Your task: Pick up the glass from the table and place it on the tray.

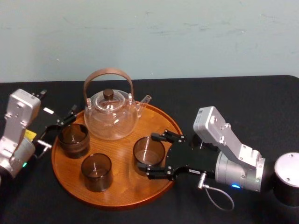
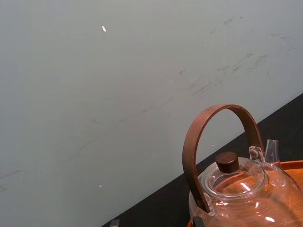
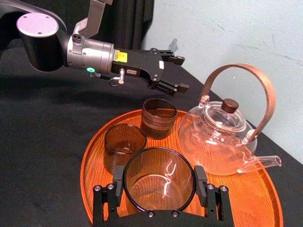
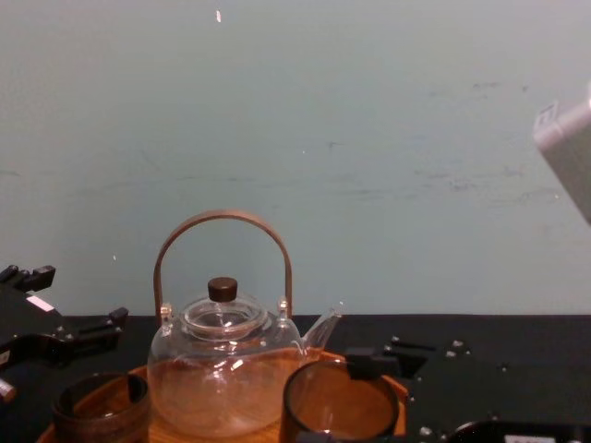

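Smoky brown glass (image 1: pixel 148 150) hangs above the round orange-brown wooden tray (image 1: pixel 121 196), pinched by the right gripper (image 1: pixel 149 152); lowering and releasing likely comes next. Left gripper (image 1: pixel 58 125) waits, spread, beside the tray.

Legend: no text, brand, number or sign is legible. The left end effector (image 3: pixel 181 73) bears a yellow sticker (image 3: pixel 122 56) and a white sticker (image 3: pixel 130 72) on its black body; their print cannot be read.

A pale green wall (image 1: pixel 149 37), faintly scuffed, stands behind.
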`<move>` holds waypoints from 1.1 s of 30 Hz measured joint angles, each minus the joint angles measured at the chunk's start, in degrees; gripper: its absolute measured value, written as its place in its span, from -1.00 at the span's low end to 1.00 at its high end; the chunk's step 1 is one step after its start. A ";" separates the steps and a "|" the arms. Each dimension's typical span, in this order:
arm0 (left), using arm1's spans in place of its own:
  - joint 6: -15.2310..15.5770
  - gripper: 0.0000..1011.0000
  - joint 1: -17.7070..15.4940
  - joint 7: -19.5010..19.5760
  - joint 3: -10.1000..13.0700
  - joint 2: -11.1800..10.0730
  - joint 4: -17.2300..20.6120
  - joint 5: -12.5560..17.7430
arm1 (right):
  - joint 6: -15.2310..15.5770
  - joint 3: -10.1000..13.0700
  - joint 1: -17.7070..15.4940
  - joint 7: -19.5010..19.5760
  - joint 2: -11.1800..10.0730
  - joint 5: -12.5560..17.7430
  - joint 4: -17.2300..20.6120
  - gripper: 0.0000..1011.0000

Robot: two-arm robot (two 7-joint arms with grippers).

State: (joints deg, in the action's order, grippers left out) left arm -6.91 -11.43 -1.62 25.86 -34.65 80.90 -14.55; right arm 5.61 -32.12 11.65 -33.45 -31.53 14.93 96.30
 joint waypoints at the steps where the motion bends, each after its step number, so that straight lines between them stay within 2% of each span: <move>1: 0.00 0.98 0.00 0.00 0.00 0.00 0.00 0.00 | -0.08 -0.23 0.26 -0.09 0.23 0.00 -0.39 0.79; 21: 0.00 0.98 0.00 0.00 0.00 0.00 0.00 0.00 | -0.01 -2.03 2.31 -0.81 2.11 0.19 -5.99 0.79; 22: 0.00 0.98 0.00 0.00 0.00 0.00 0.00 0.00 | 0.00 -2.45 3.26 -1.07 3.07 0.79 -8.52 0.79; 33: 0.00 0.98 0.00 0.00 0.00 0.00 0.00 0.00 | 0.24 -2.75 3.61 -1.34 3.34 1.42 -9.47 0.79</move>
State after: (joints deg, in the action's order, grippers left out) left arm -6.91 -11.43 -1.62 25.86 -34.64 80.90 -14.55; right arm 5.85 -34.87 15.27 -34.78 -28.19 16.35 86.83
